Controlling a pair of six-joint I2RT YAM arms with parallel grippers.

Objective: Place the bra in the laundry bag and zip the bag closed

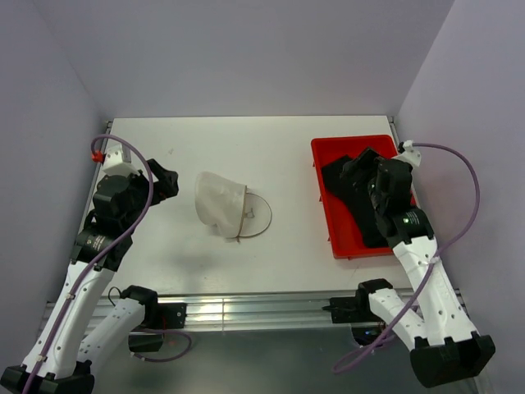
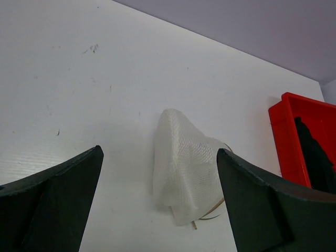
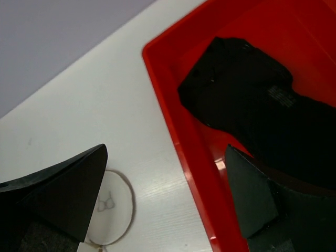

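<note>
Top external view: the soft black fabric bra (image 1: 338,176) lies in the red plastic tray (image 1: 361,140) at right, and the white mesh laundry bag (image 1: 220,203) at centre. My right claw (image 3: 165,157) and left claw (image 2: 158,155) are wide open. I should pinch bunched fabric, not the tray wall. My arm (image 1: 410,238) hides part of the bra; the zipper is unclear.

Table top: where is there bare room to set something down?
Bare: the wide strip between the laundry bag and the red tray, and the far band behind the bag. Crowded: the tray, holding the bra under the right gripper, and the left edge by the left gripper.
</note>
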